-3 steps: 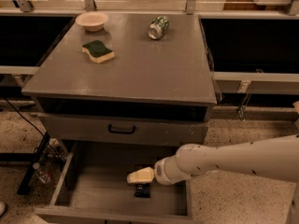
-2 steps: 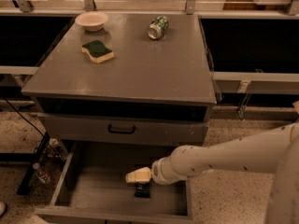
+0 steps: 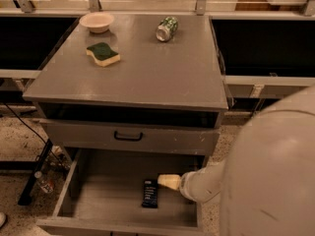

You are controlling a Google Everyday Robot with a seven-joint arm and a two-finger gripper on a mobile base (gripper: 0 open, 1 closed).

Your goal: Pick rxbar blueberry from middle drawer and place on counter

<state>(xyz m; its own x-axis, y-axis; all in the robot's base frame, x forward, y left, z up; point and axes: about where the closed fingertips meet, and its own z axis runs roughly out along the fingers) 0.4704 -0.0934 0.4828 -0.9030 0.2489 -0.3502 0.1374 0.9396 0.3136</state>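
Gripper (image 3: 169, 182) slides right off the one bar (image 3: 150, 193) in the drawer (image 3: 106, 195), grip unreadable; counter (image 3: 147, 75) holds one sponge (image 3: 103, 53), one bowl (image 3: 96, 21), one can (image 3: 167, 28).

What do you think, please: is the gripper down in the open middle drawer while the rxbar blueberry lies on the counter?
Not quite. The camera view shows the rxbar blueberry lying on the floor of the middle drawer, close beside the gripper, not on the counter. The gripper is indeed down in the open drawer.
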